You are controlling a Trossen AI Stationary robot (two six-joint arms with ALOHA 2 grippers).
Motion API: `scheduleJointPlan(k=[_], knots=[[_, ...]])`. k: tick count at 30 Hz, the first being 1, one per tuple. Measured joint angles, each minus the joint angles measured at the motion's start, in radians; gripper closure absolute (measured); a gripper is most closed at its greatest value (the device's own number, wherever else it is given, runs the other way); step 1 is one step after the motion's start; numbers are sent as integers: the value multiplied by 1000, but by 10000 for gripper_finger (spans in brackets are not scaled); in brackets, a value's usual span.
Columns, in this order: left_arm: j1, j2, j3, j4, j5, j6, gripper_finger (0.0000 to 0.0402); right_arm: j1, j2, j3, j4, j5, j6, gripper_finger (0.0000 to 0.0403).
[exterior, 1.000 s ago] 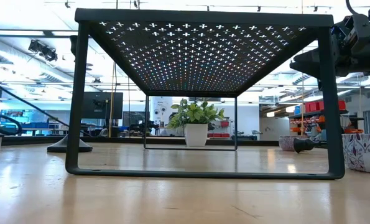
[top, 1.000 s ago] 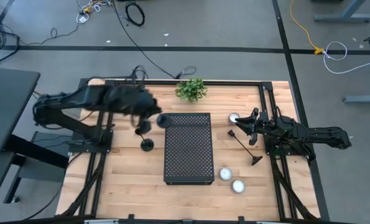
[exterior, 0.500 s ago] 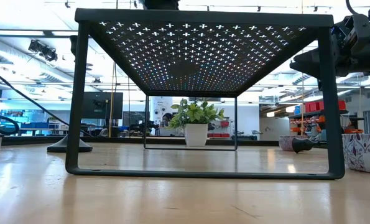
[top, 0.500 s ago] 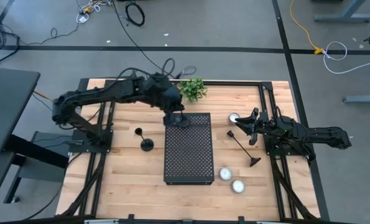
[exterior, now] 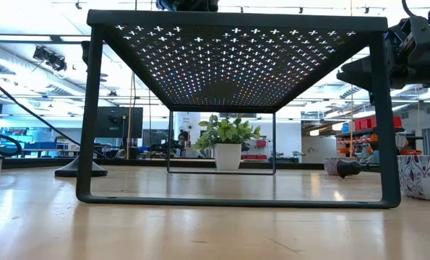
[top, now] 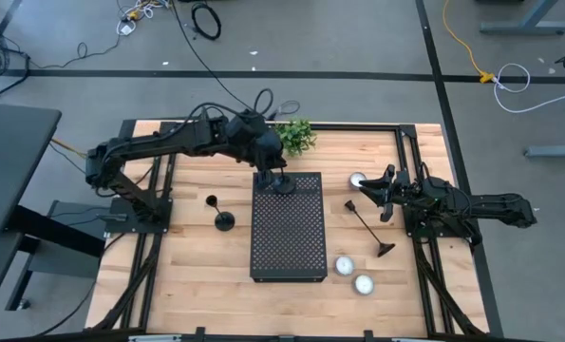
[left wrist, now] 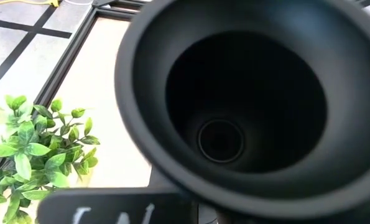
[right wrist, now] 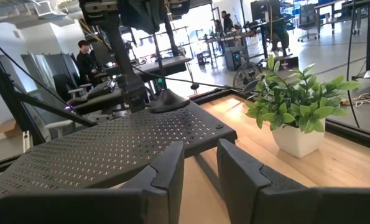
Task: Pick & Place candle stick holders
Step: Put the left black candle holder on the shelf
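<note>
My left gripper is over the far end of the black perforated tray, shut on a black candle stick holder. The holder's cup fills the left wrist view and hides the fingers. A second holder stands on its round base on the table left of the tray. A third holder lies on its side right of the tray. My right gripper waits open and empty just beyond the third holder's cup end. My left gripper comes at the holder at a slant, pointing about halfway between down and level. The cup hides the place of contact in the left wrist view, so which part the fingers are on cannot be told. The holder stands upright with its round base on the tray's far end.
A potted green plant stands just beyond the tray's far end, close to my left gripper. One white tealight lies near my right gripper; two more tealights lie right of the tray's near end. The tray is raised on legs.
My left gripper has carried the holder toward the table's right edge, from over the table left of the tray to the tray's far end, where the holder now stands on its base.
</note>
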Motion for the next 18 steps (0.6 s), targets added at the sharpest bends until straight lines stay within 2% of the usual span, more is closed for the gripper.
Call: scheduleJointPlan(k=[18], knots=[[-1, 43, 0, 23, 16, -2, 388, 0, 0, 0, 0, -2, 0, 307]])
